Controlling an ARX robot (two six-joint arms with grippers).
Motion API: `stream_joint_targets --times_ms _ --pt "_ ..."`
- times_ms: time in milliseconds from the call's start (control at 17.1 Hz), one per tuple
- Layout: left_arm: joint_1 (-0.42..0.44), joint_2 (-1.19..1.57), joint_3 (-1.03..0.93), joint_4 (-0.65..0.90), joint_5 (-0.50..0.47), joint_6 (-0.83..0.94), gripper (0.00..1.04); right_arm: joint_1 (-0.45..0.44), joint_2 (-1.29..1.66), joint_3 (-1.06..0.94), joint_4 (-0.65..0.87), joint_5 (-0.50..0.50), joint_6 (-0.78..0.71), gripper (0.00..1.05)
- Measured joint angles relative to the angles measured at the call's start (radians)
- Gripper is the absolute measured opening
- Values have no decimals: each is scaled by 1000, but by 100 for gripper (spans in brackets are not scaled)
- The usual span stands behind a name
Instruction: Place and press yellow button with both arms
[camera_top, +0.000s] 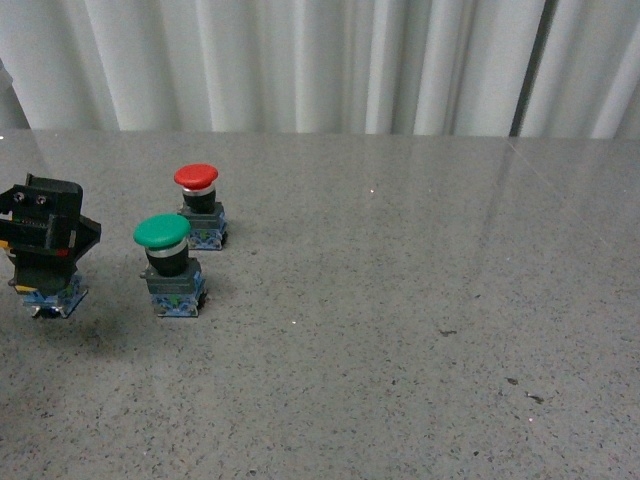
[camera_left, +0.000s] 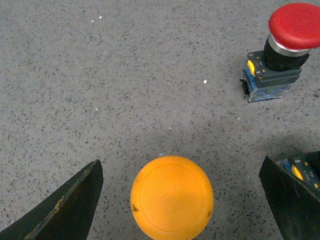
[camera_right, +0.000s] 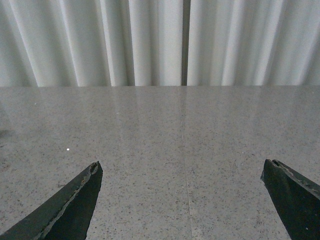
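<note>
Speckled grey table (camera_top: 400, 400) fills the foreground of the front view, white pleated curtain (camera_top: 320, 60) behind it. Three push-buttons stand upright on the left part of the table.

Yellow button (camera_left: 172, 197) is the leftmost, at the far left edge of the front view. Only its blue-grey contact block shows there, under the black gripper body. The wrist view looks down at a slant on its round yellow cap.

Left gripper (camera_left: 181, 162) hangs right over the yellow button. Its fingers (camera_left: 65, 210) are spread wide, one on each side of the cap. There is clear table between cap and each fingertip, so nothing is gripped.

Green button (camera_top: 165, 260) is just right of the yellow one, apart from it. Red button (camera_top: 197, 205) is a bit farther back and right, close to the green but not touching. A contact block with a yellow tab peeks from behind one left finger in the wrist view, probably the green button's.

Right gripper (camera_right: 181, 162) shows only in its own wrist view. Its fingertips are wide apart with nothing between them. It faces bare table and curtain, with no button near it.
</note>
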Motion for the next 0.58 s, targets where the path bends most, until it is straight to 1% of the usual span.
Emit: stream_joint_targets --times_ms 117,175,467,526,584 --pt "0 0 -13 6 -10 -5 98 0 0 0 0 0 0 98" --pt "4 0 -23 7 -10 -7 93 0 0 0 0 0 0 98" --pt "17 8 -26 16 -16 -22 43 0 0 0 0 0 0 98" --pt "16 6 -26 14 -16 -23 40 0 0 0 0 0 0 98" --pt "17 -3 -26 0 -19 -23 38 0 0 0 0 0 0 98"
